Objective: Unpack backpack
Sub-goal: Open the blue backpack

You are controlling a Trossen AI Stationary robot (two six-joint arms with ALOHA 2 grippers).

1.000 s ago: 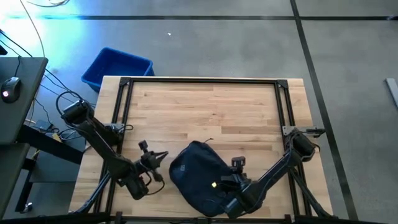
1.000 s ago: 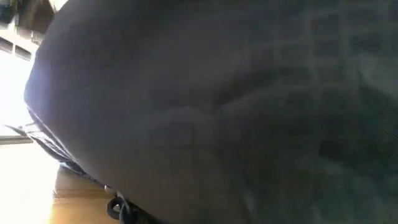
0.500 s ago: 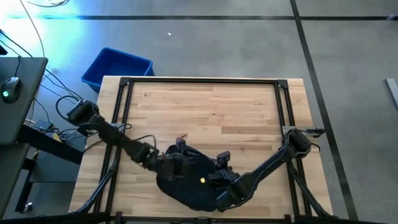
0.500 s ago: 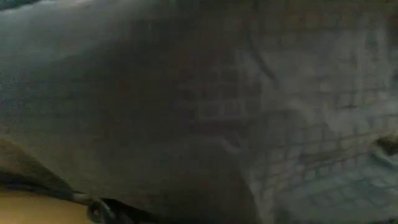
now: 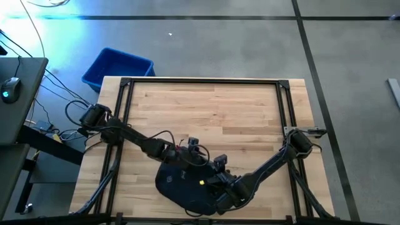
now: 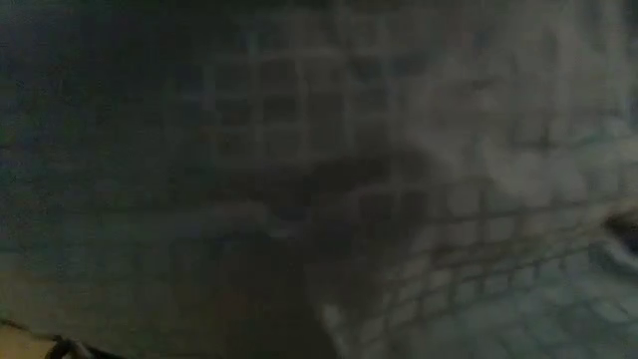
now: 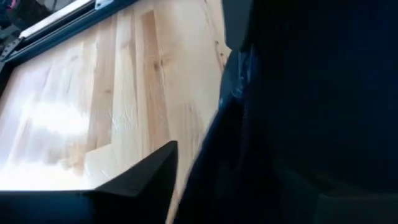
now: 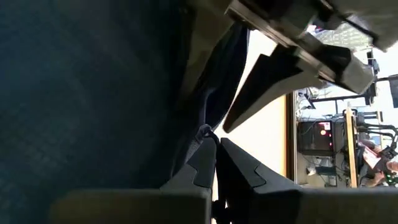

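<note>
The dark navy backpack [image 5: 178, 187] lies flat on the wooden table [image 5: 212, 106] near its front edge, and its fabric [image 6: 319, 179] fills the low view. My left gripper [image 5: 195, 150] stands at the backpack's far edge, open. One of its fingers [image 7: 146, 177] shows over the bare table beside the bag, and fabric [image 7: 298, 93] hides the other. My right gripper [image 8: 217, 146] reaches in from the table's right, over the bag's right part [image 5: 212, 181], and is shut at the bag's zip edge. My left gripper has one finger [image 8: 258, 87] outside the backpack's opening edge, and fabric covers the other. I cannot tell whether it touches the bag. My right gripper pinches a small dark tab [image 8: 205, 132] on the backpack's zip edge between its two fingertips, coming from the table's right. The bag rests on the table.
A bright blue bin [image 5: 119, 65] stands on the floor beyond the table's far left corner. A dark side desk with a mouse [image 5: 9, 94] is at the left. A black frame [image 5: 206, 81] borders the table's far part, where bare wood is free.
My left gripper has gone toward the table's right edge, from beside the backpack's left side to its far edge. My right gripper has drawn toward the table's left edge, and the backpack has slid left with it along the table.
</note>
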